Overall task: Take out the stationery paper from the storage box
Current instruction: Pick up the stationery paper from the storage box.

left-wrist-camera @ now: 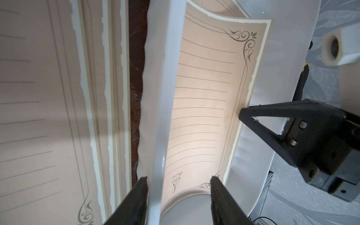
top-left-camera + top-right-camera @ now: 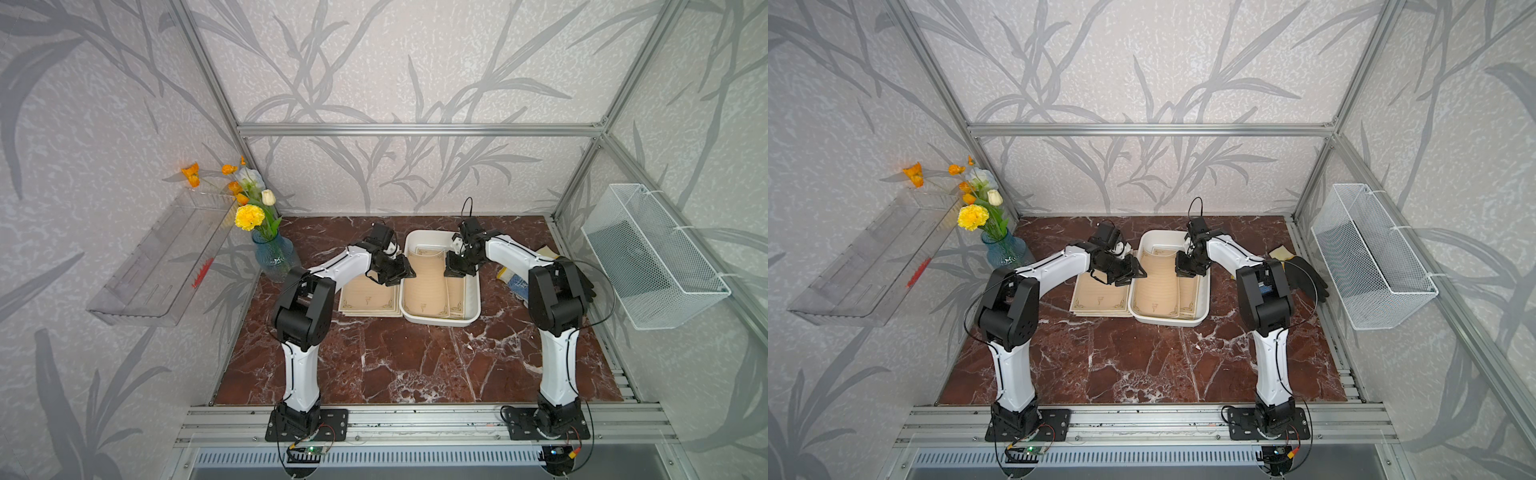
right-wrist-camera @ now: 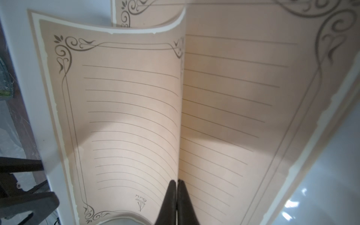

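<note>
Marble tabletop point(image 2: 415, 365) holds a pile of paper point(image 2: 368, 297); my right end effector point(image 3: 176, 185) pinches another sheet point(image 3: 126, 116) in the box point(image 2: 440, 321), more beneath, left end effector point(image 1: 179, 178) open.

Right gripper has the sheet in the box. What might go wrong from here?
The right gripper pinches only the edge of the stationery sheet, which is bowed; a fast pull may crease it or let it slip. The left gripper is open with its fingers astride the storage box wall, so a sideways move could drag the box onto the pile of sheets beside it.
</note>
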